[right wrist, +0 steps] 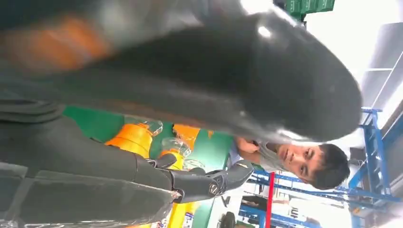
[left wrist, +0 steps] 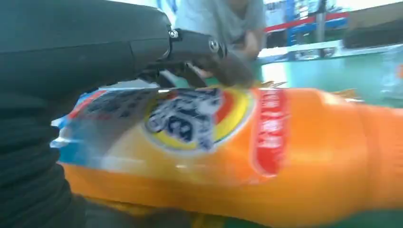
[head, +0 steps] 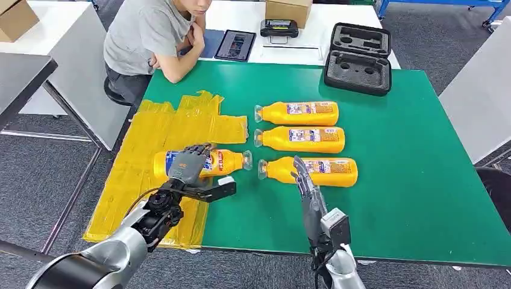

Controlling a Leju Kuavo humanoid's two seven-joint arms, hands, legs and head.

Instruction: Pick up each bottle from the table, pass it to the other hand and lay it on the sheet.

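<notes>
Left hand (head: 188,164), lower left of centre in head view, wraps over an orange bottle (head: 224,161) w/ fingers curled around the label end; left wrist view shows the same bottle (left wrist: 266,156) filling the frame under the dark fingers (left wrist: 209,52), so it's clamped on it. Bottle lies sideways, clear cap pointing right, straddling the right edge of the yellow sheet (head: 156,129) and the green table (head: 422,180); can't tell if it rests or is just above. Right hand (head: 304,180), lower centre, stands w/ fingers straight and apart, holding nothing, fingertips just beside the cap end of the nearest of three bottles (head: 310,171) lined up centre frame. Step in hand looks like laying the bottle down. To do it well: shift it left so the whole body sits on the sheet, not half on table; keep it level, let it touch before fingers spread; lift hand straight up so it doesn't roll. A person (head: 153,36) leans on the table, upper left; stay clear.
</notes>
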